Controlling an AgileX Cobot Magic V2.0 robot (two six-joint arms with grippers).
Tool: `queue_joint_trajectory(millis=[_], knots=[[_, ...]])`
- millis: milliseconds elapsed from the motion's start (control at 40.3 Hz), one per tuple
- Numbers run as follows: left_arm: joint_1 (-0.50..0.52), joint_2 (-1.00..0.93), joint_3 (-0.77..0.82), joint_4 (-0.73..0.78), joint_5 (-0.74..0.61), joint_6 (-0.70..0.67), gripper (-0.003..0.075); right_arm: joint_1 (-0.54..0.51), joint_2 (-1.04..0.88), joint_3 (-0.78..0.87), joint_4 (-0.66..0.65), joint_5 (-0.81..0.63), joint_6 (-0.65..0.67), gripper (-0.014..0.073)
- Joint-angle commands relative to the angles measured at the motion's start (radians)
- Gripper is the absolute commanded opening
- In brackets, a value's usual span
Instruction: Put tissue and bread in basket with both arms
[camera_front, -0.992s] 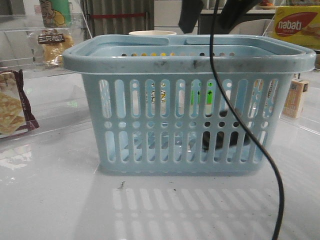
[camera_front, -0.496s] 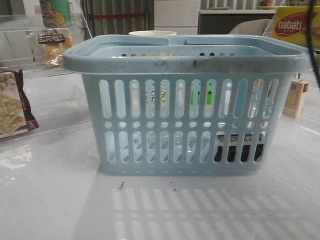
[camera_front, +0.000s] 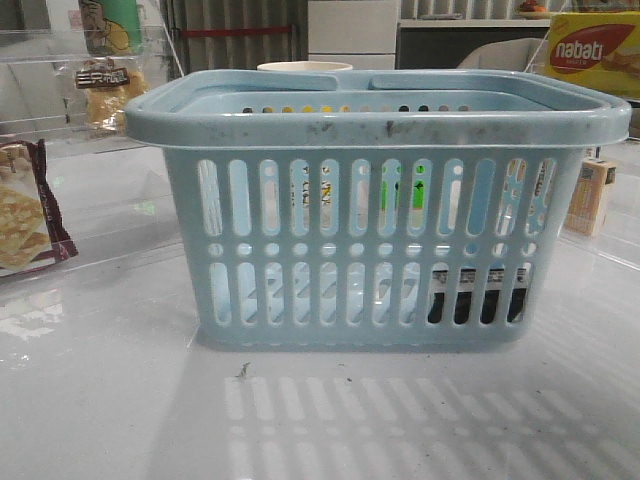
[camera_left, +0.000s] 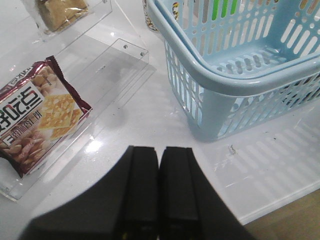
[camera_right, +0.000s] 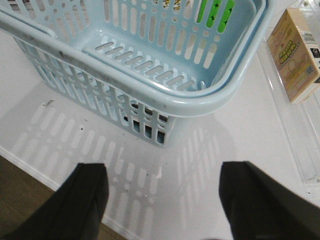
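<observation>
Lying in the large pale blue slotted plastic basket (camera_front: 375, 225), right end: small flat black tissue pack (camera_front: 470, 297), glimpsed through slots, newly settled; cable gone. Golden-brown wrapped bread (camera_front: 105, 92) remains outside, far left. Right gripper (camera_right: 162, 192) spread wide, empty; left gripper (camera_left: 159, 192) clenched, empty. Basket floor largely hidden.

A lab-like test setup is shown: a glossy white worktop (camera_front: 100, 400) is edged with clear acrylic trays (camera_left: 75, 100) in which snack packets (camera_left: 37, 120) are laid, with a yellow wafer box (camera_front: 593, 50) and cabinets (camera_front: 352, 28) seen behind.
</observation>
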Motion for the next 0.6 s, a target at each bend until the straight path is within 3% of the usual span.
queue_joint_trajectory(millis=[0,174,223,397,471,570], knots=[[-0.006,0.004,-0.027,-0.012,-0.079,-0.003,0.0090,-0.002,-0.009,-0.020,-0.023,-0.066,-0.006,0.0571],[-0.006,0.006,-0.027,-0.007,-0.095,-0.003,0.0106,-0.002,-0.007,-0.020,-0.023,-0.049,-0.006,0.0571],[-0.006,0.017,-0.027,-0.003,-0.119,-0.003,0.0158,-0.002,-0.007,-0.020,-0.023,-0.049,-0.006,0.0571],[0.001,0.112,-0.058,0.051,-0.215,-0.036,0.0490,-0.002,-0.007,-0.020,-0.023,-0.049,-0.006,0.0571],[0.032,0.201,-0.102,0.053,-0.216,-0.037,0.0562,-0.002,-0.007,-0.020,-0.023,-0.048,-0.006,0.0571],[0.089,0.326,-0.180,0.053,-0.227,-0.037,0.0584,-0.002,-0.007,-0.020,-0.023,-0.048,-0.006,0.0571]])
